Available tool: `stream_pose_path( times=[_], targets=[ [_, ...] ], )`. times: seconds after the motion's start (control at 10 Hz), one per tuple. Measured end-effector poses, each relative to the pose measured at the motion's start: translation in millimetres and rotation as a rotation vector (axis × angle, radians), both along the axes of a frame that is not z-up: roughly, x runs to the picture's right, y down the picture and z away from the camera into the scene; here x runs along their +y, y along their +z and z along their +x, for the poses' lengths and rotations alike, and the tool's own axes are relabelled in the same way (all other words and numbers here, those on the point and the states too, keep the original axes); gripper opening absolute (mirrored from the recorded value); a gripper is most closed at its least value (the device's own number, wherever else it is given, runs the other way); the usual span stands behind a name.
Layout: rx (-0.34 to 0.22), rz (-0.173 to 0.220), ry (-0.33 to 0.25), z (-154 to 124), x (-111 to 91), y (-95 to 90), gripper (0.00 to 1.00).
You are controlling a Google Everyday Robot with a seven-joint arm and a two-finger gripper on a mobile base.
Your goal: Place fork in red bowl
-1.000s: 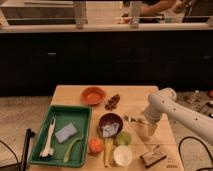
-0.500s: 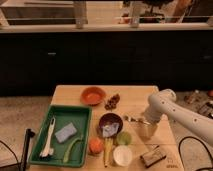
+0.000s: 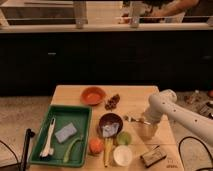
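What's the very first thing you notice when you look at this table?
The big white robot arm on the right, its gripper low over the table by the fork. Then the bright green tray on the left and the red bowl at the back.

Arm (image 3: 176, 113): white, smooth tubular casing with thick rounded segments and a bulbous rounded joint at the upper end; greyish shading along the underside. Small dark dots, like screw holes, discernible along the casing. Gripper (image 3: 145, 130): paler beige-tan end piece, over the right part of the table (image 3: 70, 92), just right of the dark bowl (image 3: 111, 120). Thin dark cable (image 3: 186, 144) curves beneath the arm.
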State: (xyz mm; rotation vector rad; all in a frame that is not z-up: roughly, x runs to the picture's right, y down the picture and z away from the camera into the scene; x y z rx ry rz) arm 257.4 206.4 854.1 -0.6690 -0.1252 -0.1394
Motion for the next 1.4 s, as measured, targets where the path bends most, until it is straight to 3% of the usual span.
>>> stream_pose_path(
  times=[0.4, 0.9, 1.3, 1.4],
  targets=[
    [0.008, 0.001, 0.023, -11, -7, -2.4, 0.8],
    [0.021, -0.034, 0.067, -18, -7, 11.7, 0.79],
    [0.033, -0.057, 0.073, -21, -2, 24.1, 0.47],
    [0.033, -0.06, 0.069, -23, -3, 23.2, 0.34]
  ],
)
